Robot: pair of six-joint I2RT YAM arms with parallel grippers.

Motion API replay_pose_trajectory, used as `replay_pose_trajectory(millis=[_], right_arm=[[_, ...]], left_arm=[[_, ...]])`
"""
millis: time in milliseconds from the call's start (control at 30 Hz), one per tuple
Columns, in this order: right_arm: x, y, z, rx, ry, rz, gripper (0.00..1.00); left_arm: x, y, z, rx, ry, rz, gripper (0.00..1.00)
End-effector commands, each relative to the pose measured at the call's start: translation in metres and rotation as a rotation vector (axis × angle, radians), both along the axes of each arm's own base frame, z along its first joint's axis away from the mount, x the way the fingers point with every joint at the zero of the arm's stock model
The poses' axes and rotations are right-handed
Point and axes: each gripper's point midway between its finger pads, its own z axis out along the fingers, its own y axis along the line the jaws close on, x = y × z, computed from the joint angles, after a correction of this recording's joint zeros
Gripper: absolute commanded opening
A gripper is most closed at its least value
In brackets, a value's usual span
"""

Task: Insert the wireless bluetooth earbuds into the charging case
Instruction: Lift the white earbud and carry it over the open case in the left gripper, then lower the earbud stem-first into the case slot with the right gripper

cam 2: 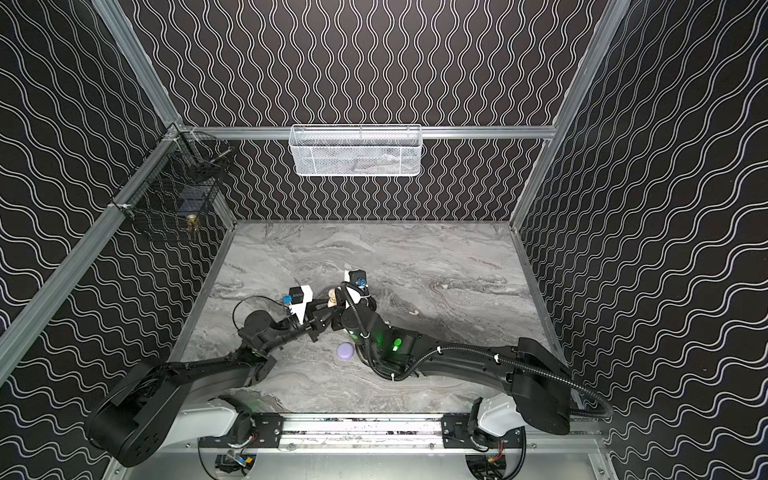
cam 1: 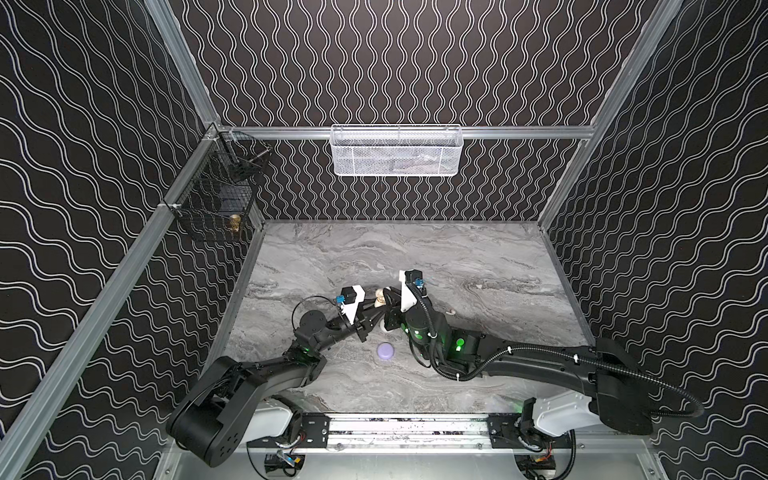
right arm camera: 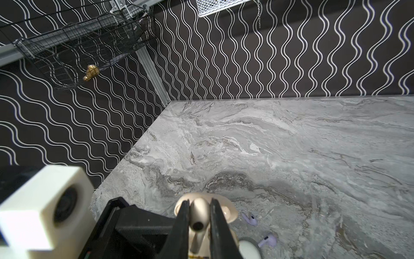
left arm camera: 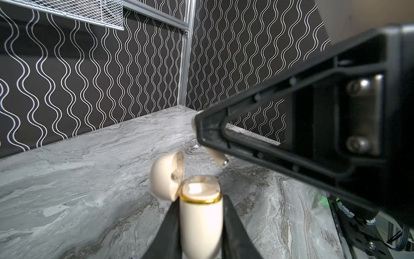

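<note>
My left gripper [left arm camera: 200,226] is shut on the cream charging case [left arm camera: 200,215], which stands upright with its lid [left arm camera: 167,175] swung open. A cream earbud [right arm camera: 199,213] is pinched in my shut right gripper [right arm camera: 198,216], stem pointing down, just above the case's open top. In the left wrist view the earbud's stem tip [left arm camera: 220,160] hangs below the right gripper's fingers [left arm camera: 280,134]. In both top views the two grippers meet mid-table around the cream case [cam 1: 379,297] [cam 2: 332,297]. Two lavender earbuds [right arm camera: 249,218] [right arm camera: 267,241] lie on the table beside it.
A closed lavender case [cam 1: 386,351] [cam 2: 345,351] sits on the marble table in front of the grippers. A white case [right arm camera: 248,249] lies under the right gripper. A cream earbud [cam 1: 450,311] lies to the right. A white mesh basket [cam 1: 395,151] and a black wire basket [cam 1: 216,195] hang on the walls.
</note>
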Motion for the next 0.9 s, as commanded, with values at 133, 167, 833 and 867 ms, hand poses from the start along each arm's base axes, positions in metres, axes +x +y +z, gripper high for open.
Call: replay_pose_trajectory(millis=[133,167,833,867], right_arm=[[-0.009,0.006,0.008,0.056,-0.048,0.054,0.10],[-0.010,0.006,0.008,0.061,-0.056,0.058,0.10],[-0.001,-0.005,0.017,0.075,-0.174,-0.048,0.09],[0.000,-0.004,0.016,0.074,-0.177,-0.056,0.09]], left_arm=[[-0.001,0.001,0.011,-0.013,-0.047,0.001,0.00],[-0.001,0.001,0.011,-0.013,-0.047,0.000,0.00],[-0.006,0.001,0.016,-0.032,-0.060,-0.015,0.00],[-0.006,0.001,0.017,-0.031,-0.063,-0.014,0.00]])
